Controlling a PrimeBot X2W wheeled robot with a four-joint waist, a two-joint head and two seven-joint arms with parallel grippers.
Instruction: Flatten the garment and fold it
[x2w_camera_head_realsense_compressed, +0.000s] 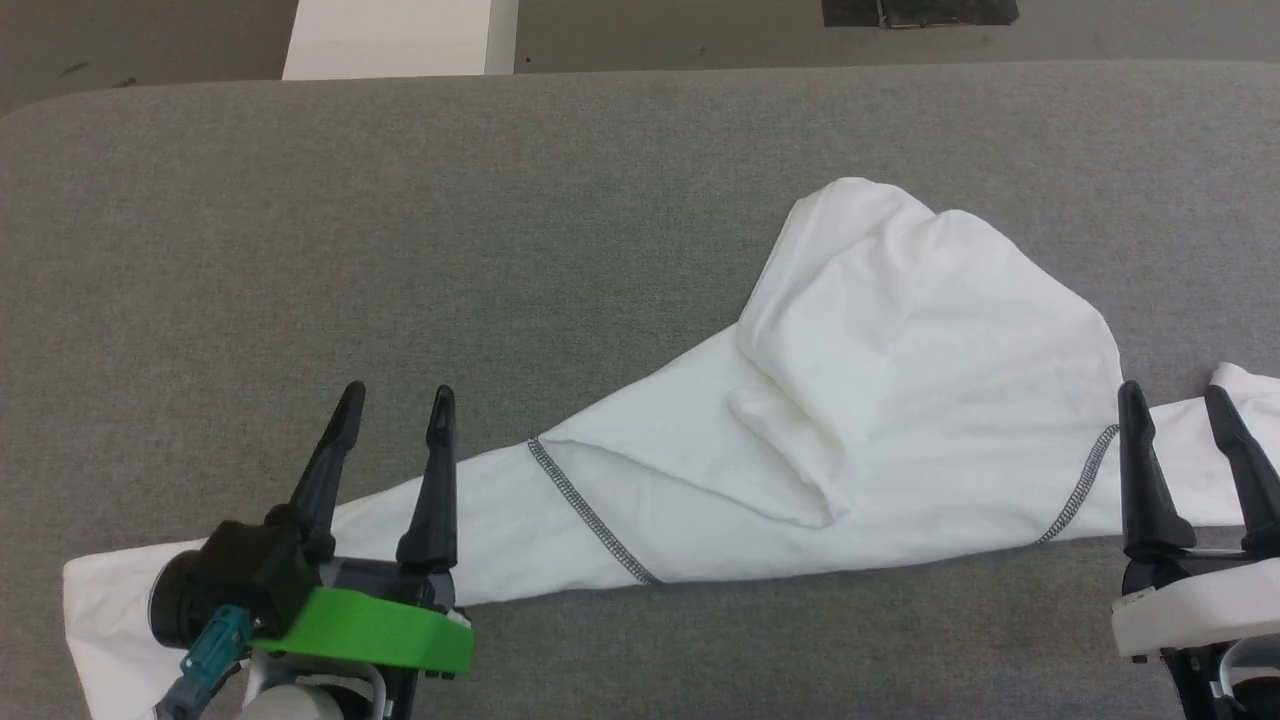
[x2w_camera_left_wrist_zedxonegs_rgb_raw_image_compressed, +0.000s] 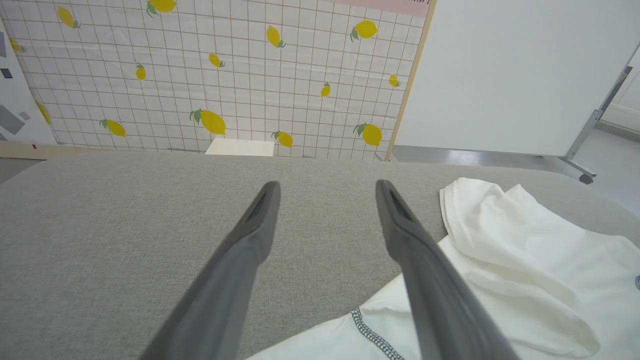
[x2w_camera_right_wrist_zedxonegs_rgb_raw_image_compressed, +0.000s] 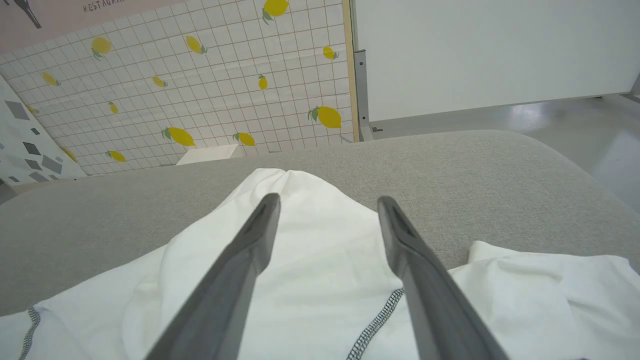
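The garment (x2w_camera_head_realsense_compressed: 880, 400) is a white long-sleeved shirt lying bunched on the grey table, its body folded into a heap at the right and one sleeve stretching to the lower left. Dark zigzag seams cross it near both shoulders. My left gripper (x2w_camera_head_realsense_compressed: 397, 398) is open above that sleeve, nothing between its fingers; the left wrist view has the garment (x2w_camera_left_wrist_zedxonegs_rgb_raw_image_compressed: 525, 260) to the right of its open left gripper (x2w_camera_left_wrist_zedxonegs_rgb_raw_image_compressed: 326, 186). My right gripper (x2w_camera_head_realsense_compressed: 1172, 394) is open over the right shoulder seam, and in the right wrist view the right gripper (x2w_camera_right_wrist_zedxonegs_rgb_raw_image_compressed: 327, 201) hangs above the garment (x2w_camera_right_wrist_zedxonegs_rgb_raw_image_compressed: 320, 270).
The grey padded table (x2w_camera_head_realsense_compressed: 400, 230) has bare room to the left and behind the shirt. A white box (x2w_camera_head_realsense_compressed: 395, 38) stands on the floor past the far edge. A lemon-patterned wall (x2w_camera_left_wrist_zedxonegs_rgb_raw_image_compressed: 225, 75) and a white panel (x2w_camera_left_wrist_zedxonegs_rgb_raw_image_compressed: 515, 75) lie beyond.
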